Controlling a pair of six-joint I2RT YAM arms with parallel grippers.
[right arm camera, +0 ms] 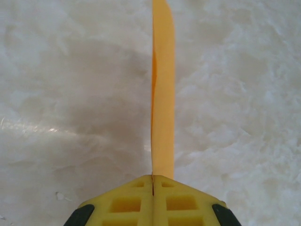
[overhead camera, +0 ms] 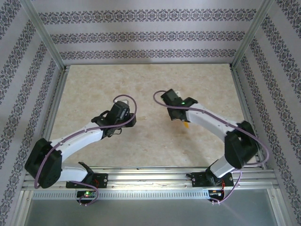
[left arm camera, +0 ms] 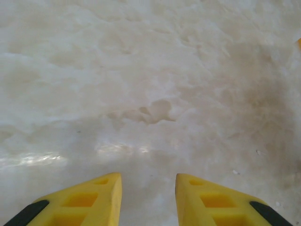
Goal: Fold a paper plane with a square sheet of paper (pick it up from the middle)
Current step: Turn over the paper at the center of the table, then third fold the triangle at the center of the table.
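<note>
My right gripper is shut on the sheet of orange-yellow paper, which looks like a slim strip. The strip runs straight away from the fingertips, seen edge-on above the table. In the top view, the right gripper hangs over the table's middle, and a small tip of the paper shows beneath it. My left gripper stands open over bare table with nothing between its yellow fingers. It sits to the left of the right one, as the left gripper in the top view. The paper is edge-on, so its flat face is out of view.
The marbled beige table is ringed by an aluminium frame and patterned walls. A sliver of orange shows at the right edge of the left wrist view. Purple cables loop off both wrists.
</note>
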